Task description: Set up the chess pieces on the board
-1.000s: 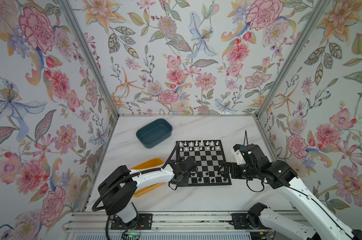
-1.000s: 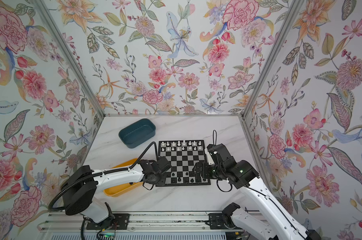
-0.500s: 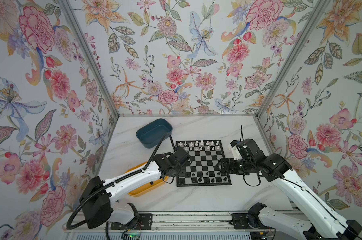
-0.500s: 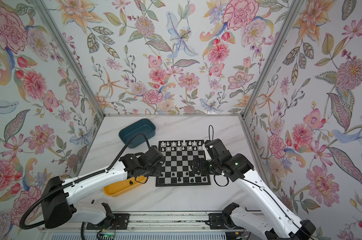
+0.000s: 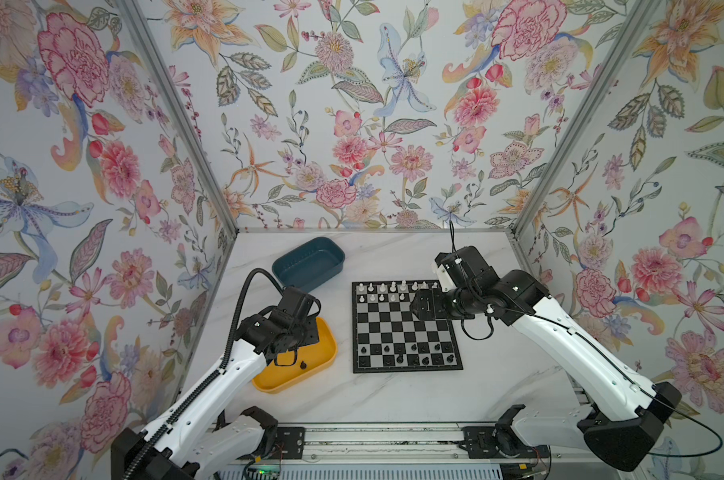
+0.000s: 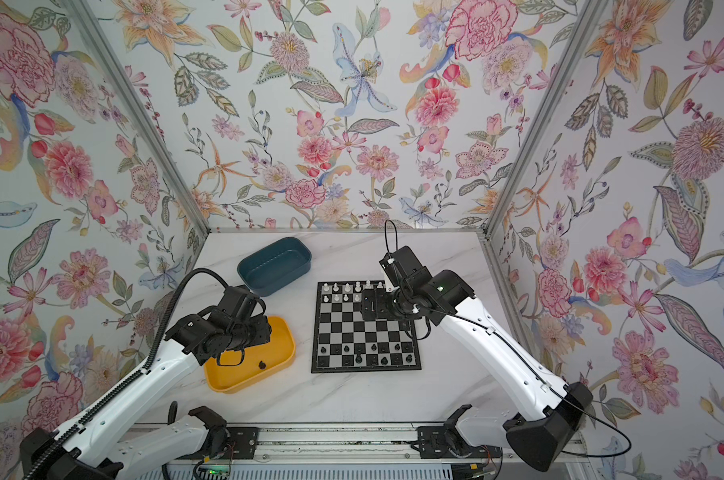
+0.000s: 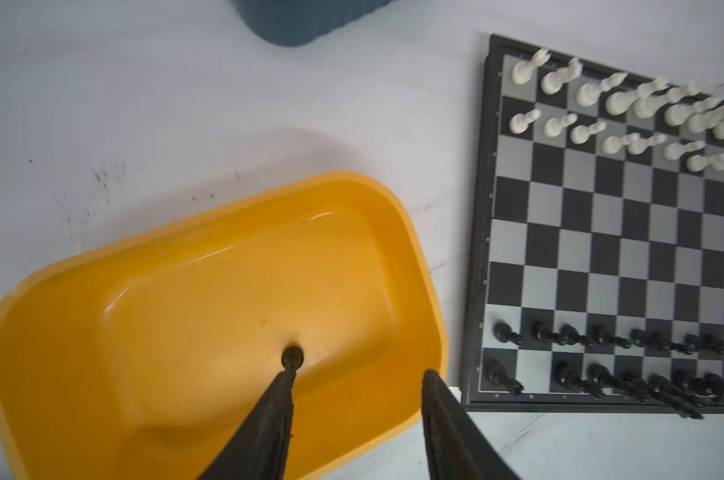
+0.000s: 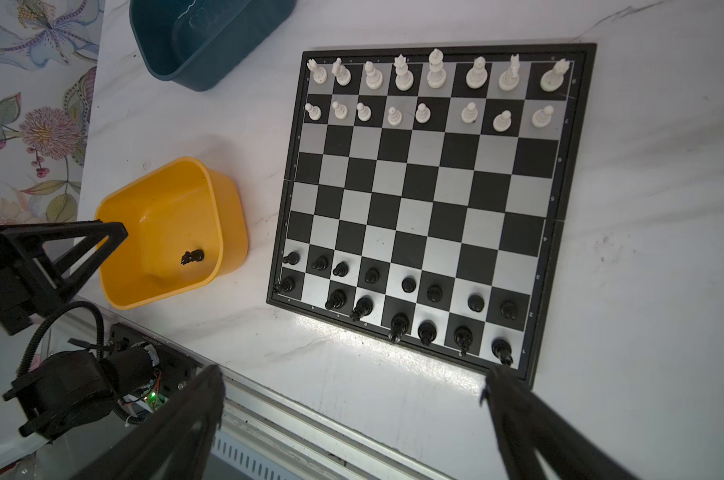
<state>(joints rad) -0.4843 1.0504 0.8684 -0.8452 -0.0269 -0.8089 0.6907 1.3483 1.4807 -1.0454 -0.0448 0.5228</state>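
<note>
A: Down in the yellow tray (image 7: 418,266), is that the last one?

B: Looks like it. One black knight (image 8: 193,257) lies on its side on the tray floor, toward the chessboard (image 8: 427,195) side. The black back row has one bare square (image 8: 311,292), next to the tray-side corner.

A: Which arm is nearer?

B: The left gripper (image 7: 358,374), easily. It hangs right over the tray. The right gripper (image 8: 354,374) is well apart, up over the board, spread wide and empty.

A: And the left one's grip?

B: About half open, holding nothing. In the left wrist view the knight sits just off the tip of one finger (image 7: 277,399), outside the gap, and the other finger stands toward the board.

A: Its long axis?

B: The right wrist view suggests base toward the board and head away, but it's too small to be sure. I'd judge the gap must shift sideways over the knight before closing.
</note>
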